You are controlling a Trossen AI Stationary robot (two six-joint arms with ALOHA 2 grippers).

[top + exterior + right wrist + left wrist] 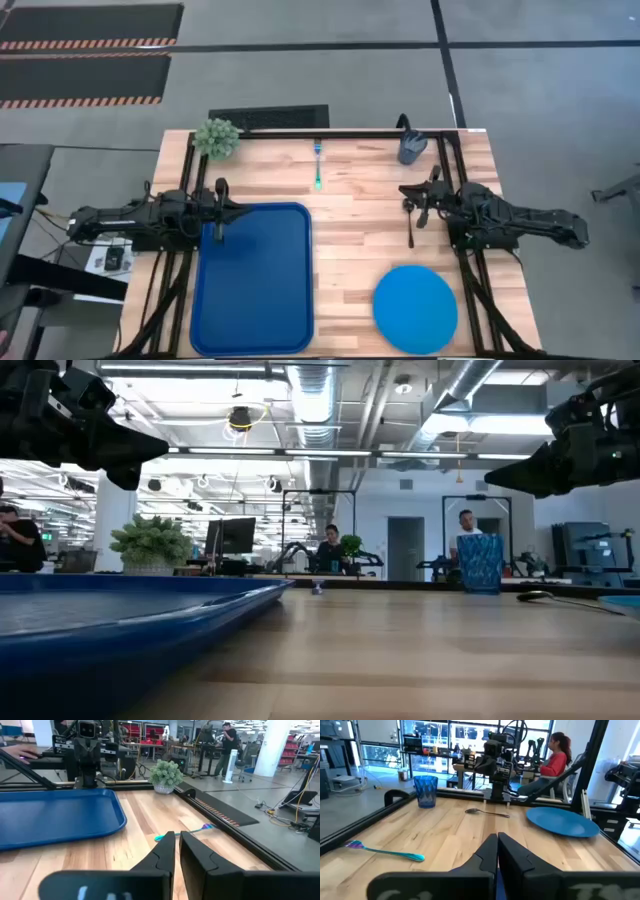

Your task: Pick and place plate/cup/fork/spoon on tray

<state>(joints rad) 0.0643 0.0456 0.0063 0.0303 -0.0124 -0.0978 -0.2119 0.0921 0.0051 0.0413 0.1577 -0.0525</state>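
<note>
The dark-blue tray (250,275) lies at the near left, and the bright-blue plate (415,310) lies flat at the near right. The dark-blue cup (411,148) stands upright at the far right. The teal-handled fork (318,165) lies at the far middle. The dark-handled spoon (410,228) lies right of centre, with its bowl toward the far edge. My left gripper (497,842) hovers shut and empty over the tray's far edge. My right gripper (177,842) hovers slightly open and empty above and beside the spoon's bowl end.
A small potted plant (216,137) stands at the far left corner. A black frame rail (330,133) runs along the table's far edge and down both sides. Bare wood (345,250) lies between the tray and the plate. People sit at desks in the room behind.
</note>
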